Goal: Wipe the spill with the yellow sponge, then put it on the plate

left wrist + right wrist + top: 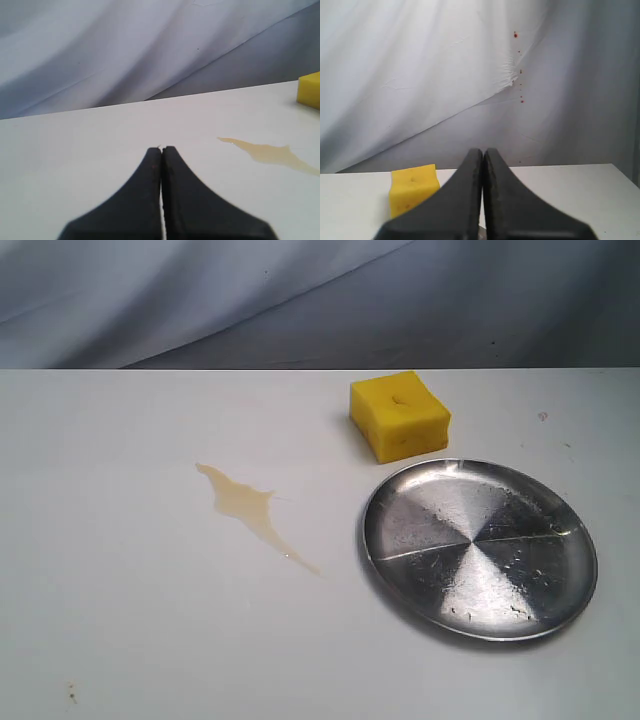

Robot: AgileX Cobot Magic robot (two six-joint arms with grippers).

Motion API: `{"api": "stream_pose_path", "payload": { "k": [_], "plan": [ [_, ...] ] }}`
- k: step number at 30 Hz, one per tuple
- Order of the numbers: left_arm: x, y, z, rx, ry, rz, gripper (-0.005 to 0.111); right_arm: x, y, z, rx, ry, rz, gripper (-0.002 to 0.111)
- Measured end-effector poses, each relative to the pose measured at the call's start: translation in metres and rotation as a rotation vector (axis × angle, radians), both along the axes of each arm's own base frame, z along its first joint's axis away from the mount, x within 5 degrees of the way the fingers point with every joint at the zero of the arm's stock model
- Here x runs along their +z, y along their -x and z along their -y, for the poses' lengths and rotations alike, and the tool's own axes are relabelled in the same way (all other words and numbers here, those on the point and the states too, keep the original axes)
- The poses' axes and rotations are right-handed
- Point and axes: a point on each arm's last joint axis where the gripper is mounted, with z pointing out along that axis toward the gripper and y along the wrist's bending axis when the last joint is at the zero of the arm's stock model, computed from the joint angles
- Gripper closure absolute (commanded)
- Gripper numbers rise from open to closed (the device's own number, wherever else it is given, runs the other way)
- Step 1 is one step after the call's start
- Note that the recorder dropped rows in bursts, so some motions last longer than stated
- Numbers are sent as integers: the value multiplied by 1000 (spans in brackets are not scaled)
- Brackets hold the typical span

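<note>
From the exterior camera I see a white table (pixel 110 620) in front of a draped grey-blue cloth backdrop (pixel 200 290). Neither arm shows in this view. The yellow sponge (pixel 400 415), a foam block with a small dent in its top face, sits toward the far side of the table, right of centre. Just in front of it lies the round silver metal plate (pixel 480 550), bare and scratched. The two are close, but they appear not to touch. The spill (pixel 245 502), a thin pale yellowish-brown puddle with a tapering tail, lies left of the plate and apart from the sponge. It looks unwiped.

In the left wrist camera, the left gripper (pixel 161 148) is over bare table with its two black fingers pressed together and nothing between them. The spill lies ahead of the fingertips and off to one side, and a corner of the sponge shows at the frame's edge. In the right wrist camera, the right gripper (pixel 483 150) is likewise closed on nothing, with the sponge beyond its fingers and off to one side.

I judge the task to be at its very start, with the sponge not yet picked up. The right gripper seems better placed to take it. The next move calls for spreading its fingers wider than the block, lining up over it, lowering, and closing gently, since foam gives under pressure.
</note>
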Motion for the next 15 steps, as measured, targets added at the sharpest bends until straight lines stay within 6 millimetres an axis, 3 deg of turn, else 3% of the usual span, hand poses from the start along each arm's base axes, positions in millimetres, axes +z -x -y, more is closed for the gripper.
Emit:
{"api": "stream_pose_path", "payload": {
  "k": [15],
  "plan": [
    [0, 0, 0, 0, 0, 0, 107, 5, 1, 0, -2, -15, 52, 108]
  ]
}}
